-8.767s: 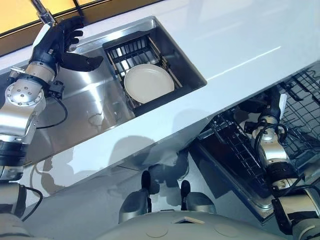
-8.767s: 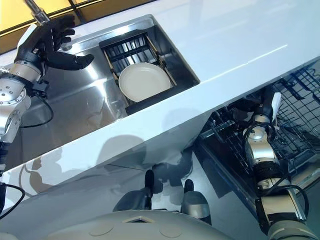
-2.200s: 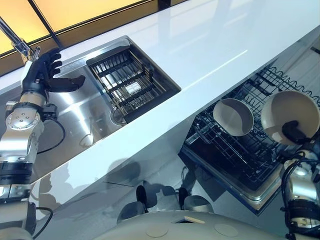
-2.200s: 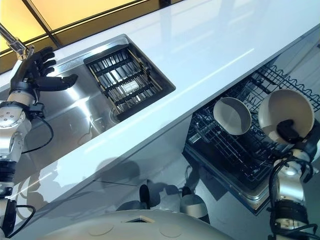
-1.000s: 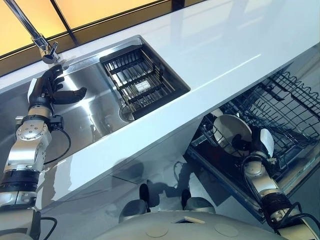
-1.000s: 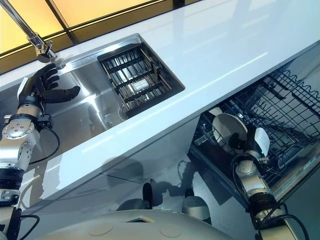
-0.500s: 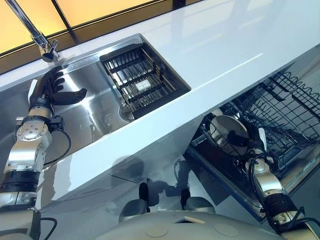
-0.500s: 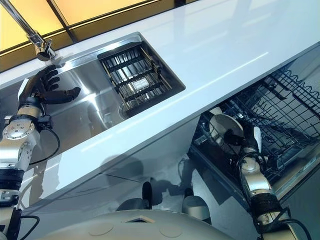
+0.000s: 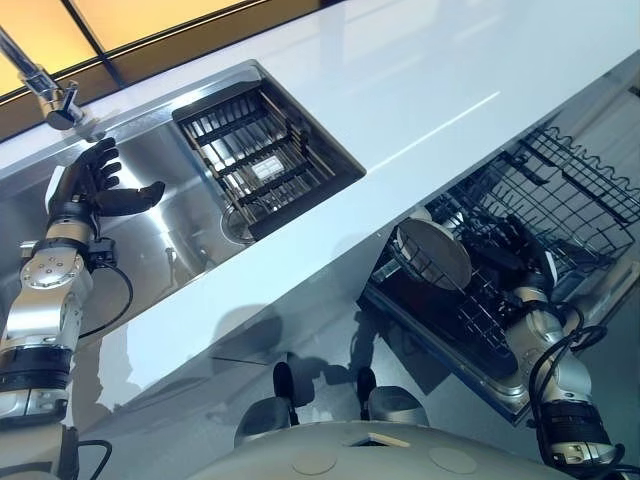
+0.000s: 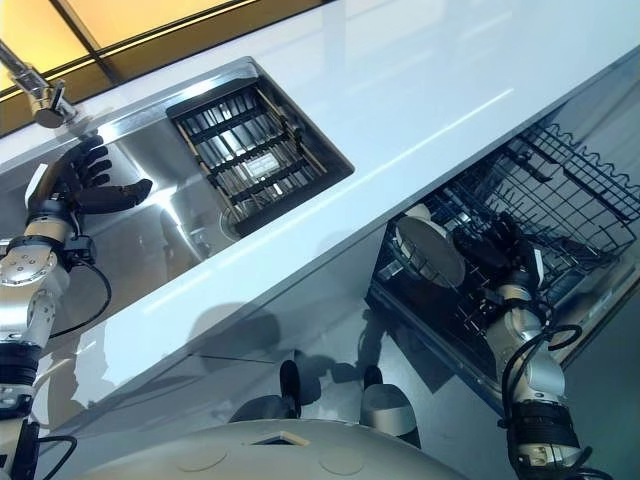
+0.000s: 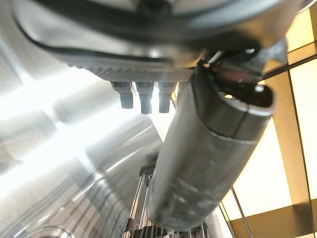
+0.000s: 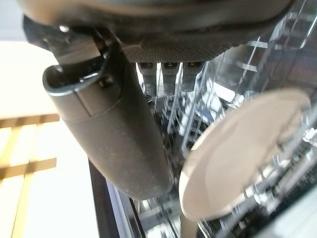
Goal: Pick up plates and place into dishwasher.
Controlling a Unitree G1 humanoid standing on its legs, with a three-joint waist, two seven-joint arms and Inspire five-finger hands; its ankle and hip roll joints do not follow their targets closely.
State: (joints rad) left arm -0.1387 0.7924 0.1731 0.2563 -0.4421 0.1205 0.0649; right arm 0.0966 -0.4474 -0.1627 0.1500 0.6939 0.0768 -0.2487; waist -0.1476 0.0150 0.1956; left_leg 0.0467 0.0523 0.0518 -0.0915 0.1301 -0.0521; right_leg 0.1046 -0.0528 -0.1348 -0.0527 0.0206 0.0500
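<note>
The plate stands on edge among the wires of the dishwasher rack, below the front edge of the white bench, its pale face tilted back a little. The right hand is inside the rack just beside it. In the right wrist view the fingers are straight and the thumb is stretched out, with a gap between thumb and plate rim, so this hand is open and holds nothing. The rack alone appears to carry the plate.

The next move turns on 1 relation: the plate lies on the robot's left of the right hand, close alongside the fingers, with its flat face toward them and its rim upright. Drawing the hand out should therefore go away from that face and back along the arm; a sideways sweep toward the plate could tip it off its wires.

The left hand hangs over the steel sink near the faucet, fingers spread and thumb out, gripping nothing. It is well apart from the plate but the nearer of the 2 hands to the dark sink rack.
</note>
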